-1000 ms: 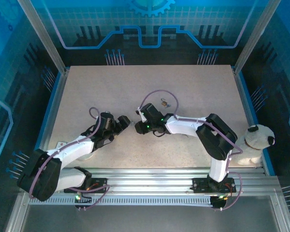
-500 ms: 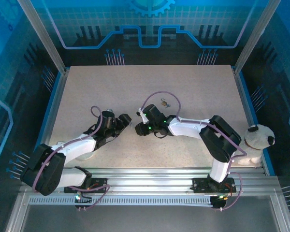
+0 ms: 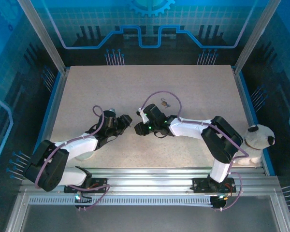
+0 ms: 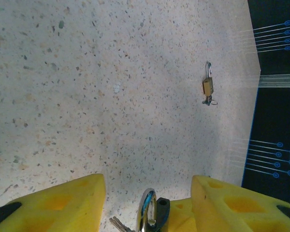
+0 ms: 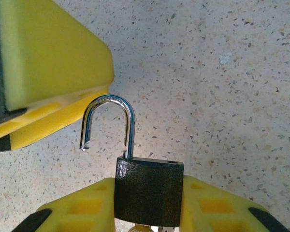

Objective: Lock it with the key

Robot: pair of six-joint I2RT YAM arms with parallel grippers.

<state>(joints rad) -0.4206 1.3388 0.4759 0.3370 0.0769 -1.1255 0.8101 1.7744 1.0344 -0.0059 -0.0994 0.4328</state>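
**Black padlock in the grip, not yet locked**

Clenched on the black padlock [image 5: 149, 188] with the right tool [image 5: 149, 195]: yellow pads [image 5: 87, 212] pressed to both sides of the textured body, over the speckled counter [image 5: 241, 96] near its middle. Seen from the right wrist with the steel shackle [image 5: 108, 121] swung out, one leg seated in the body and the free end hanging in the air, clear of its hole. So, not locked.

Facing it with the left tool [image 4: 147, 186], closing, fingers [image 4: 63, 203] standing apart on either side of the shackle and touching nothing as far as can be told. Gripping nothing there. Glimpsed low in the left wrist view, just beside the shackle: a silvery key [image 4: 120, 224]. Cannot tell whether seated in the cylinder or merely hanging by it.

Judged about midway. Done: lock taken up and presented between the two arms. Left to do: shackle pressed home, key turned or drawn out. Probably calls next for lining the free end up with its hole and squeezing it down, perhaps with the left tool bearing on the bow of the shackle against the right tool's hold.

Lying well apart on the counter, toward the far side: a small brass padlock [image 4: 208, 87] with something small and dark at its foot, perhaps keys. Untouched by either tool.
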